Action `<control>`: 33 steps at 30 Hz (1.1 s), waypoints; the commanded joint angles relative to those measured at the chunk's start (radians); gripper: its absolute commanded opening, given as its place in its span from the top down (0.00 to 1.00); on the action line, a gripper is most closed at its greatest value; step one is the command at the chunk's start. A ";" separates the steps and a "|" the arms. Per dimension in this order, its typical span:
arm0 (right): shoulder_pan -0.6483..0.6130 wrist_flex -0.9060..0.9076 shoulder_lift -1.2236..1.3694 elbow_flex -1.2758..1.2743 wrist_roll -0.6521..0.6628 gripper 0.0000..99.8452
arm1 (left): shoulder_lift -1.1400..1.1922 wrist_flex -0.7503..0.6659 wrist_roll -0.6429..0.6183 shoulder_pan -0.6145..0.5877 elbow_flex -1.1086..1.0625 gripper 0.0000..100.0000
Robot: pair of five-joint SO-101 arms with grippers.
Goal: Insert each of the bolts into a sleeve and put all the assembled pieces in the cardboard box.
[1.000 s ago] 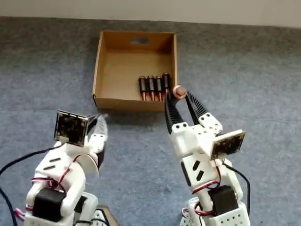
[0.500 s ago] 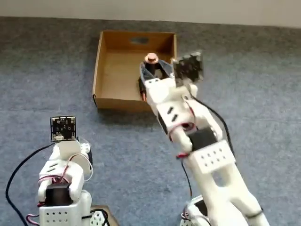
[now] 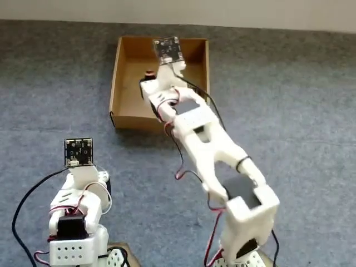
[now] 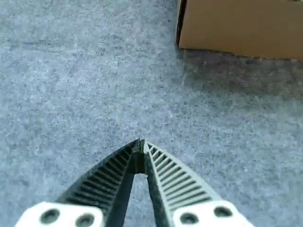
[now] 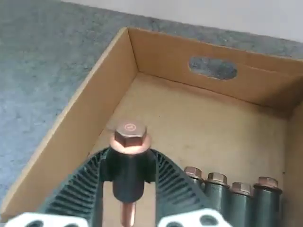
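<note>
Right gripper (image 5: 128, 161) clamps copper bolt in dark sleeve (image 5: 128, 176) above brown cardboard box (image 5: 111, 71).
Left gripper (image 4: 138, 144) sits closed, empty, over grey carpeted tabletop (image 4: 71, 80).

surface (image 3: 300, 83): grey, carpet-like cover | lying on it: cardboard box (image 3: 130, 121), open top, toward the far edge

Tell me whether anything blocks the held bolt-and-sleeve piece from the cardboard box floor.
Nothing visible does. The right gripper holds the assembled piece over the open cardboard box; the four finished pieces lie off to one side.
</note>
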State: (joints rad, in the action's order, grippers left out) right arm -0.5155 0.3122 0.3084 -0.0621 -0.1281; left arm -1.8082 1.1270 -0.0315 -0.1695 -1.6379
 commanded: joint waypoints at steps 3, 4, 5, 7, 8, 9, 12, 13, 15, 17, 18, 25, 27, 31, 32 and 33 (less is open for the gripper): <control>-0.010 -0.016 0.165 0.199 -0.012 0.99 | -0.002 -0.017 0.011 -0.001 0.007 0.98; -0.010 -0.016 0.183 0.203 -0.012 0.99 | -0.002 -0.017 0.011 -0.001 0.007 0.98; -0.008 -0.016 0.197 0.203 -0.012 0.99 | -0.002 -0.017 0.011 -0.001 0.007 0.98; -0.002 -0.015 0.213 0.200 -0.012 0.99 | -0.002 -0.017 0.011 -0.001 0.007 0.98; 0.004 -0.010 0.216 0.197 -0.012 0.99 | -0.002 -0.018 0.011 -0.001 0.007 0.98; 0.007 0.008 0.217 0.191 -0.012 0.99 | -0.002 -0.018 0.011 -0.001 0.007 0.98; 0.018 0.077 0.213 0.191 -0.057 0.99 | -0.002 -0.020 0.011 -0.001 0.007 0.98; 0.022 0.105 0.213 0.191 -0.086 0.99 | -0.002 -0.020 0.011 -0.001 0.007 0.97; 0.025 0.153 0.214 0.193 -0.133 0.99 | -0.002 -0.020 0.011 -0.001 0.007 0.97; 0.027 0.174 0.217 0.193 -0.140 0.99 | -0.002 -0.020 0.011 -0.001 0.007 0.97; 0.027 0.176 0.217 0.188 -0.140 0.99 | -0.002 -0.020 0.011 -0.001 0.007 0.97; 0.027 0.171 0.219 0.193 -0.138 0.99 | -0.002 -0.020 0.011 -0.001 0.007 0.97; 0.027 0.171 0.228 0.193 -0.138 0.99 | -0.002 -0.020 0.011 -0.001 0.007 0.97; 0.038 0.177 0.295 0.252 -0.140 0.99 | -0.002 -0.020 0.011 -0.001 0.007 0.97; 0.044 0.177 0.315 0.275 -0.140 0.99 | -0.002 -0.020 0.011 -0.001 0.007 0.97; 0.051 0.179 0.332 0.297 -0.140 0.99 | -0.002 -0.020 0.011 -0.001 0.007 0.97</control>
State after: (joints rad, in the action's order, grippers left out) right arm -0.5063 0.4841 0.6276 0.1435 -0.2616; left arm -1.8082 1.1270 -0.0315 -0.1695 -1.6379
